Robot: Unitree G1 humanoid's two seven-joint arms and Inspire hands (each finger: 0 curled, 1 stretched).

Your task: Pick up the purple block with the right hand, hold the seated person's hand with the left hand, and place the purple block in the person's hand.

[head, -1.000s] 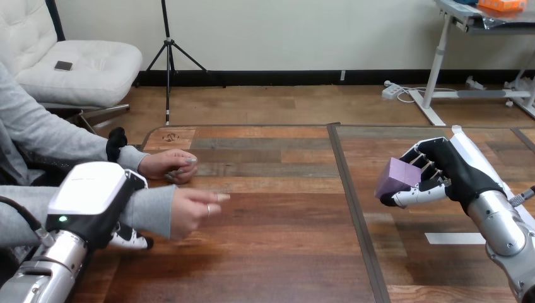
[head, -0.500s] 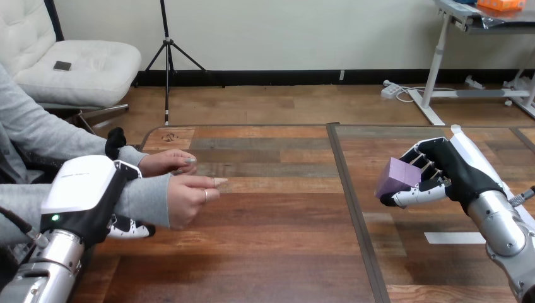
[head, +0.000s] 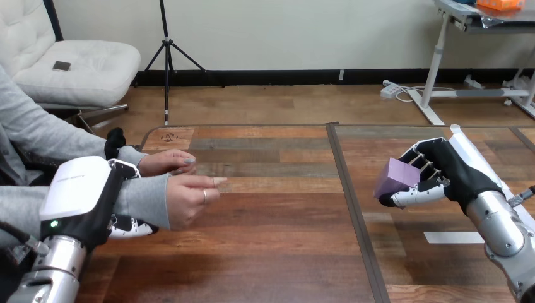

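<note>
Head view: I flag a drop risk, because the person's hand (head: 189, 201), near the table's (head: 284, 252) left edge, looks half closed with its palm sideways. My right hand (head: 441, 173) grasps the purple block (head: 394, 177) above the table's right half. My left hand (head: 82, 202) wraps the person's wrist (head: 148, 203).

Bare wooden bench (head: 284, 218) lies open between the right robot hand (head: 453, 169) with its purple block (head: 394, 177) and the person's nearer hand (head: 189, 201).
</note>
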